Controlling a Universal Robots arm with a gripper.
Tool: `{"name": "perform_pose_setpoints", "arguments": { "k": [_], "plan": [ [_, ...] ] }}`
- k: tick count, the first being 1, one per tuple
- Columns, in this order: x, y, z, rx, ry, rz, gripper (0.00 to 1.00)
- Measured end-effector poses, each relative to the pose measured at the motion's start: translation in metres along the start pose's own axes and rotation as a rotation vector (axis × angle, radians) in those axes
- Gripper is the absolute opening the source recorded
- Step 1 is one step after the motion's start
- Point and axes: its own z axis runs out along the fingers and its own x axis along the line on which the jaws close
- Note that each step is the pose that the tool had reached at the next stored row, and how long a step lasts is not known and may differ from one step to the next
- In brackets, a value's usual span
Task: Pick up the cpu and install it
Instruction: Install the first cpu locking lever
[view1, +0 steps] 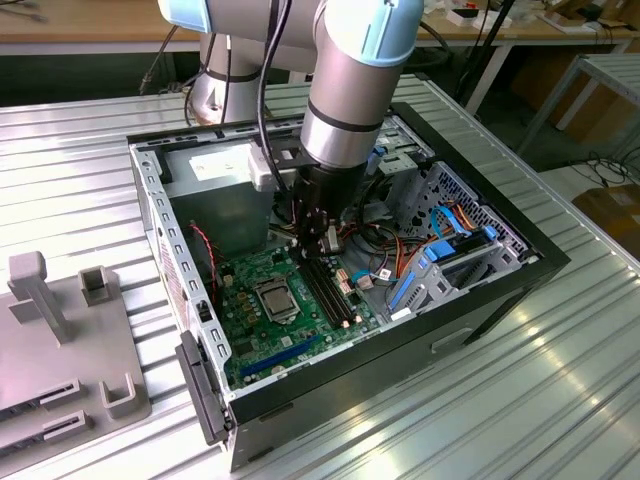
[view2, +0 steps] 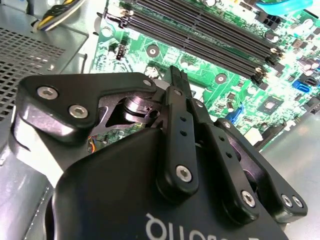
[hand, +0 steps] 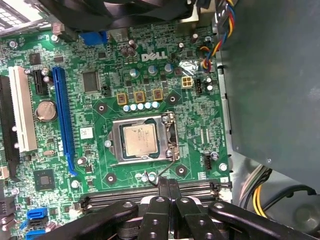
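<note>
Small square silver-grey cpu (hand: 139, 140) seated in black-framed socket (hand: 116, 142) on green motherboard (hand: 90, 105) inside open black computer case (view1: 480, 300) on ribbed metal worktop (view1: 560, 390). Robot's black hand (hand: 168, 187), fingers pressed together, empty, hovers beside socket over memory slots.

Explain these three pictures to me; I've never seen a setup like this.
A grey robot arm reaches into an open computer case lying on a metal table. The exterior view looks on from outside; both wrist views ride on the arm. The black gripper is shut and holds nothing, hovering over the green motherboard. The cpu, a small silver square, already sits in its socket. Grey holders stand at the exterior view's left.
</note>
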Motion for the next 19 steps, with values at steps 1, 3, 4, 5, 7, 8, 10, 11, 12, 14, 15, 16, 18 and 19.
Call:
{"name": "perform_pose_setpoints", "arguments": {
  "k": [1, 3, 4, 5, 7, 8, 10, 11, 12, 14, 15, 16, 18, 19],
  "plan": [
    [0.0011, -0.0002, 0.0001, 0.0002, 0.0017, 0.000, 0.11],
    [0.0023, -0.0003, 0.0001, 0.0005, 0.0039, -0.001, 0.11],
    [0.0029, -0.0004, 0.0002, 0.0007, 0.0050, -0.001, 0.11],
    [0.0034, -0.0005, 0.0002, 0.0008, 0.0062, -0.001, 0.11],
    [0.0050, -0.0007, 0.0003, 0.0011, 0.0080, -0.002, 0.11],
    [0.0061, -0.0008, 0.0003, 0.0012, 0.0093, -0.001, 0.11],
    [0.0078, -0.0010, 0.0005, 0.0015, 0.0115, -0.002, 0.11],
    [0.0085, -0.0010, 0.0005, 0.0016, 0.0127, -0.002, 0.11],
    [0.0094, -0.0011, 0.0006, 0.0018, 0.0142, -0.002, 0.11],
    [0.0103, -0.0013, 0.0006, 0.0020, 0.0154, -0.003, 0.11],
    [0.0108, -0.0013, 0.0006, 0.0021, 0.0159, -0.003, 0.11],
    [0.0113, -0.0014, 0.0006, 0.0022, 0.0164, -0.003, 0.11],
    [0.0123, -0.0015, 0.0007, 0.0023, 0.0174, -0.004, 0.11],
    [0.0127, -0.0016, 0.0008, 0.0023, 0.0177, -0.004, 0.11]
  ]
}}
